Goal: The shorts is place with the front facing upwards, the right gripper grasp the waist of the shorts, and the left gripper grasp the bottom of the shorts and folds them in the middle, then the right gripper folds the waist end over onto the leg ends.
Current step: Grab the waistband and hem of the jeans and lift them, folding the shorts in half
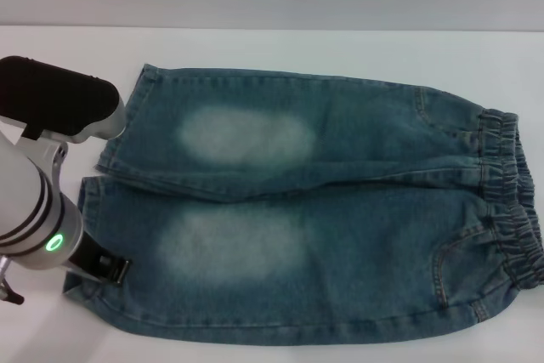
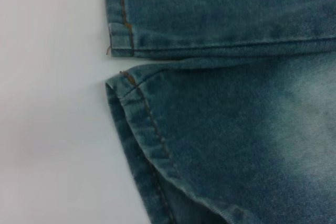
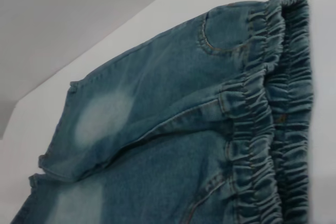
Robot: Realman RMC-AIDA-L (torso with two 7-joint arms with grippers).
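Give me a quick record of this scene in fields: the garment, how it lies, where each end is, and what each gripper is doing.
garment: shorts, blue denim with pale thigh patches
lay: spread flat on the white table, unfolded
waist of the shorts: on the robot's right
leg ends: on the robot's left
left gripper: at the near leg hem, grip unclear
right gripper: not in view
fold: not yet started

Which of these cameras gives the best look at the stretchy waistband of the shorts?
The right wrist view: the waistband runs down the right side of the picture, close enough to show its gathers and stitched rows. The head view shows it too, but small, at the right end of the shorts. The left wrist view shows only the leg hems.
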